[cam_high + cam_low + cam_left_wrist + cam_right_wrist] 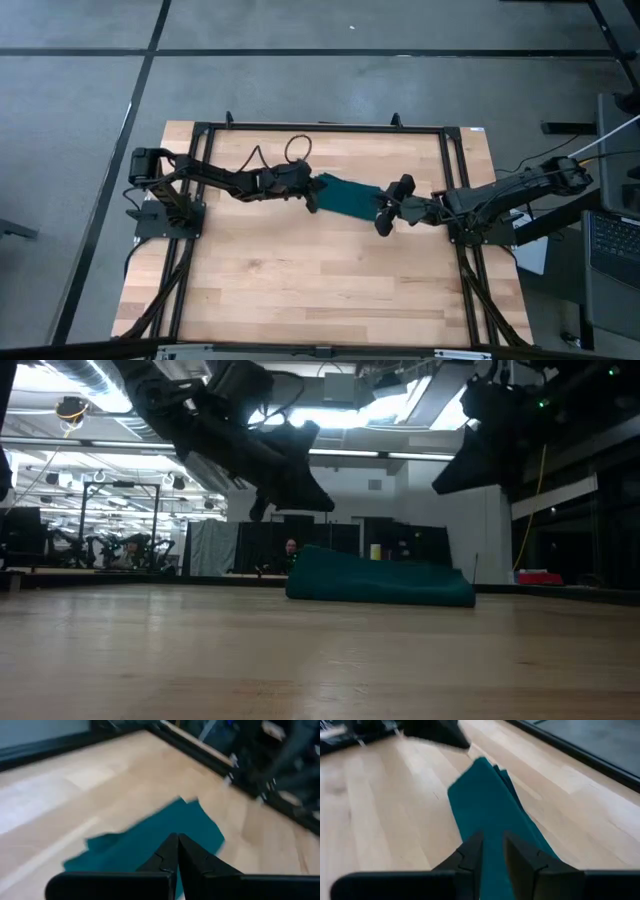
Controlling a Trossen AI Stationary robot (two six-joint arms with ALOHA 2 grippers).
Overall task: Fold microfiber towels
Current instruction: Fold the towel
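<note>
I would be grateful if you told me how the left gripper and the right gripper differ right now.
The left gripper has its fingers pressed together, while the right gripper keeps a narrow gap between its fingers. From above, the left gripper is at the left end of the teal towel, and the right gripper is at its right end. Both are raised above the table, and neither holds the towel.

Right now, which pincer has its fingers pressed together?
The left pincer: its fingers meet with no gap. The right pincer shows a gap, with the teal towel visible through it.
</note>
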